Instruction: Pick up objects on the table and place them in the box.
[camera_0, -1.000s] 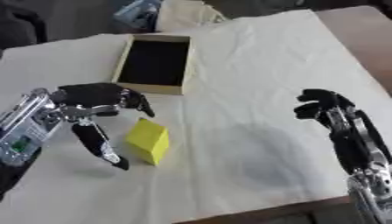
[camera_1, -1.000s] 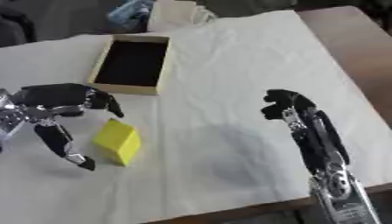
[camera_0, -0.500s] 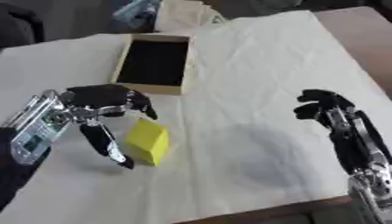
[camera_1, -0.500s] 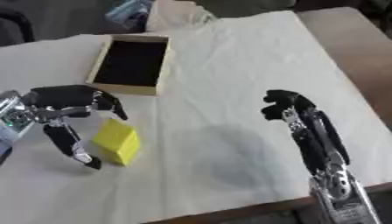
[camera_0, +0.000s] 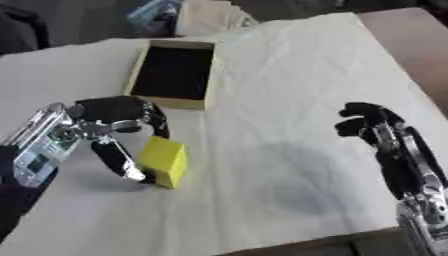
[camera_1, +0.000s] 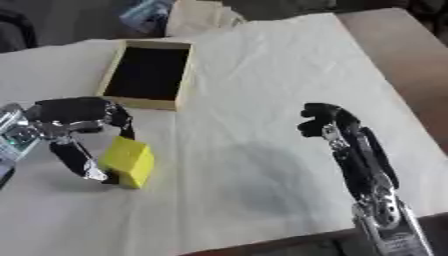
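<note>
A yellow block (camera_0: 166, 159) stands on the white cloth, in front of the box. My left hand (camera_0: 109, 112) is curled round it: the fingers (camera_0: 158, 126) arch over its top edge and the thumb (camera_0: 115, 161) presses its lower left side. The open wooden box (camera_0: 166, 102) with a black inside lies just beyond, toward the far left, with nothing visible in it. My right hand (camera_0: 385, 145) hovers at the right, well away from the block, fingers relaxed and holding nothing.
The white cloth (camera_0: 280, 90) covers the table; bare brown tabletop (camera_0: 411, 30) shows at the far right. Behind the box lie a bluish thing (camera_0: 153, 10) and a pale bag (camera_0: 210, 15). The table's front edge runs along the bottom right.
My left hand has moved right and closed in on the yellow block, the thumb coming up against its side. The block and my right hand have stayed in place.
</note>
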